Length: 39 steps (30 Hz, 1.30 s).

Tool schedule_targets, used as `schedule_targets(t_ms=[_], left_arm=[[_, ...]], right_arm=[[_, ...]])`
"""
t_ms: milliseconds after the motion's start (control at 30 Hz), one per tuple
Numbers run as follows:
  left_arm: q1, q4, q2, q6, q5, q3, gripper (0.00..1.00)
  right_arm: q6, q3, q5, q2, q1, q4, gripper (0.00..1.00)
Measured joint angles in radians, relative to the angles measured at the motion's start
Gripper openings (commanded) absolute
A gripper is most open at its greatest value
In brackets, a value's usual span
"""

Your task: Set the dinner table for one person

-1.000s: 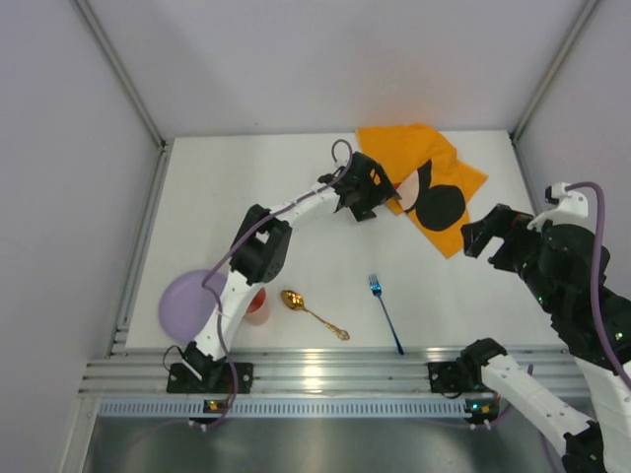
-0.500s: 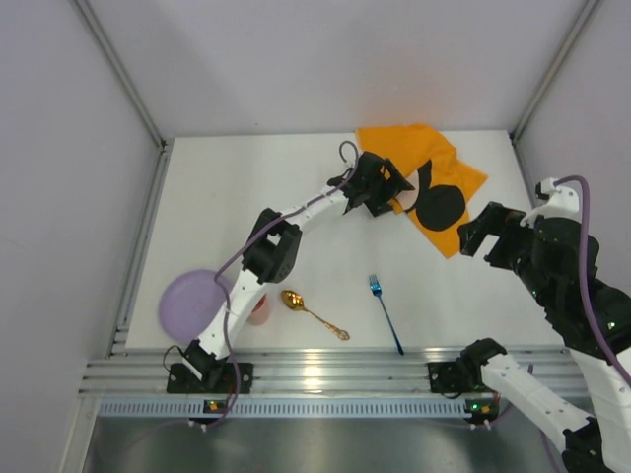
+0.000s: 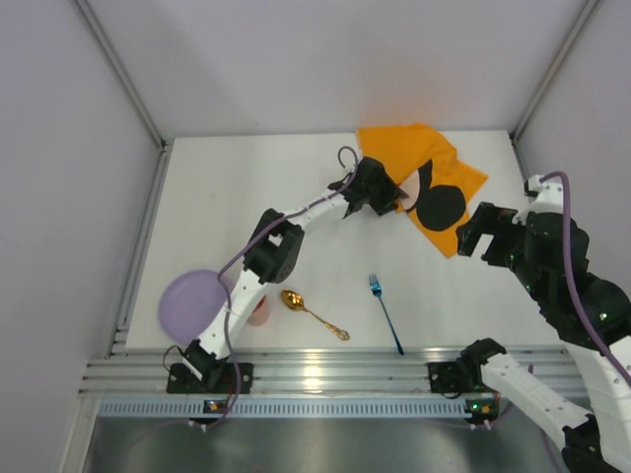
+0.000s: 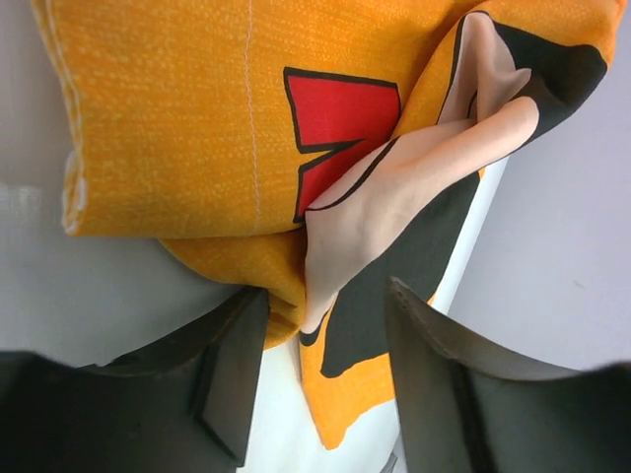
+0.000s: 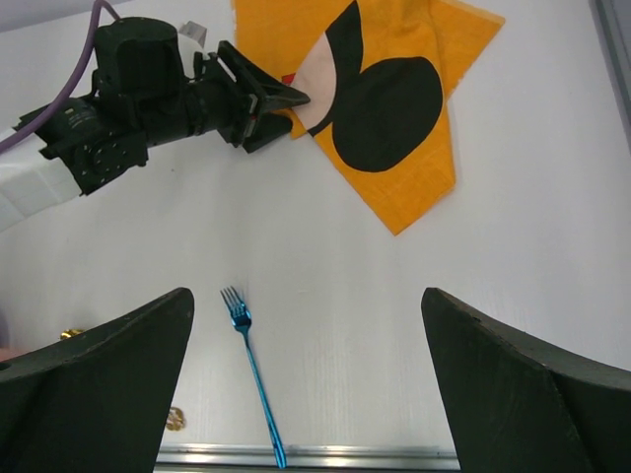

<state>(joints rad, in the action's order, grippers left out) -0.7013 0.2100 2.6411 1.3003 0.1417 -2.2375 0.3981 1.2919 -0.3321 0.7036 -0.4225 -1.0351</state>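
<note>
The white dinner table (image 3: 237,217) holds a crumpled orange Mickey Mouse placemat (image 3: 439,177) at the back right. My left gripper (image 3: 394,197) is stretched out to the placemat's left edge. In the left wrist view its jaws (image 4: 325,294) stand open on either side of a raised fold of the placemat (image 4: 197,118), not closed on it. My right gripper (image 3: 473,236) is open and empty, held high above the table's right side. In the right wrist view (image 5: 306,296) it looks down on the placemat (image 5: 394,108) and the left gripper (image 5: 286,99).
A blue fork (image 3: 385,313) lies near the front, also in the right wrist view (image 5: 254,384). A gold spoon (image 3: 314,313) lies to its left. A purple plate (image 3: 187,304) and a red cup (image 3: 258,307), partly behind the left arm, are at front left. The ribbed rail (image 3: 315,370) runs along the near edge.
My left gripper has reached further right, onto the placemat's edge, with the fold now between its jaws. My right gripper has turned slightly.
</note>
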Motion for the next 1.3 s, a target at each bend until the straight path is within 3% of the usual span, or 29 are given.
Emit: schedule_targets(t_ms=[167,433,933,1033,1100,1300], left_arm=[[0.0,-0.037,-0.038,0.0,0.001,0.084,0.46],[-0.002,-0.047,-0.146,-0.03,0.0,0.257,0.43],[-0.01,-0.03,-0.069,-0.062,0.03,0.132,0.4],[-0.012,-0.021,-0.063,-0.068,0.027,0.123,0.21],[-0.013,-0.013,-0.058,-0.073,0.027,0.124,0.03],[-0.013,-0.015,-0.055,-0.081,0.031,0.126,0.0]], right_arm=[[-0.021,-0.025,-0.003,0.0,0.0,0.001,1.0],[-0.047,-0.058,-0.004,-0.001,0.0,0.005,1.0],[-0.05,-0.075,-0.003,-0.006,0.0,0.009,1.0],[-0.049,-0.075,-0.004,-0.012,0.0,0.009,1.0],[-0.049,-0.075,-0.004,-0.014,0.0,0.009,1.0],[-0.048,-0.076,-0.005,-0.016,0.0,0.008,1.0]])
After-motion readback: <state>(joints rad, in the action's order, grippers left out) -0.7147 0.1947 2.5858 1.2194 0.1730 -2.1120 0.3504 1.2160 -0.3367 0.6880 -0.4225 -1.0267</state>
